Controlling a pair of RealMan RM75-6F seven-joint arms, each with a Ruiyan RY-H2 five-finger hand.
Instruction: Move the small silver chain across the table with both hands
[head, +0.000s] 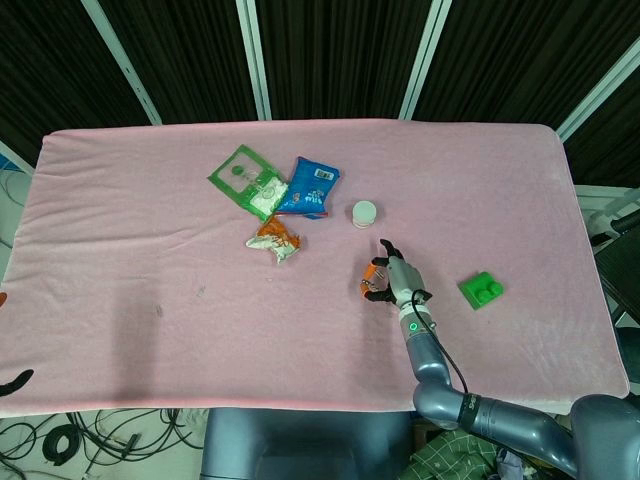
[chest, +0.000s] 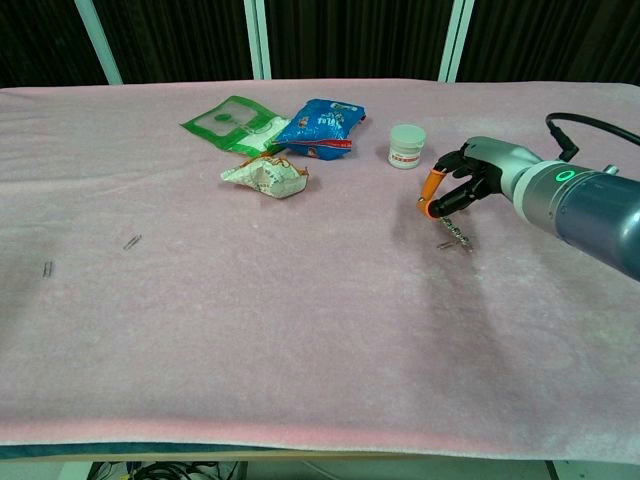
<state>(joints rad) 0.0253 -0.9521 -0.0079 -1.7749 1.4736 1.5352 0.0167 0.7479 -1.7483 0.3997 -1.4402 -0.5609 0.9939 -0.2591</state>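
Note:
My right hand (head: 392, 280) hovers over the pink table (head: 150, 230) right of centre, its dark fingers with orange tips curled in. In the chest view the same hand (chest: 470, 185) pinches the small silver chain (chest: 455, 232), which dangles from the fingertips with its lower end at the cloth. The chain is too small to make out in the head view. Of my left hand (head: 12, 382) only a dark sliver shows at the left edge, over the table; its state is unclear.
A white jar (head: 364, 212) stands just behind the right hand. A crumpled wrapper (head: 275, 240), a blue packet (head: 310, 186) and a green packet (head: 247, 180) lie centre left. A green brick (head: 481, 291) sits to the right. Two small clips (chest: 131, 242) lie at left.

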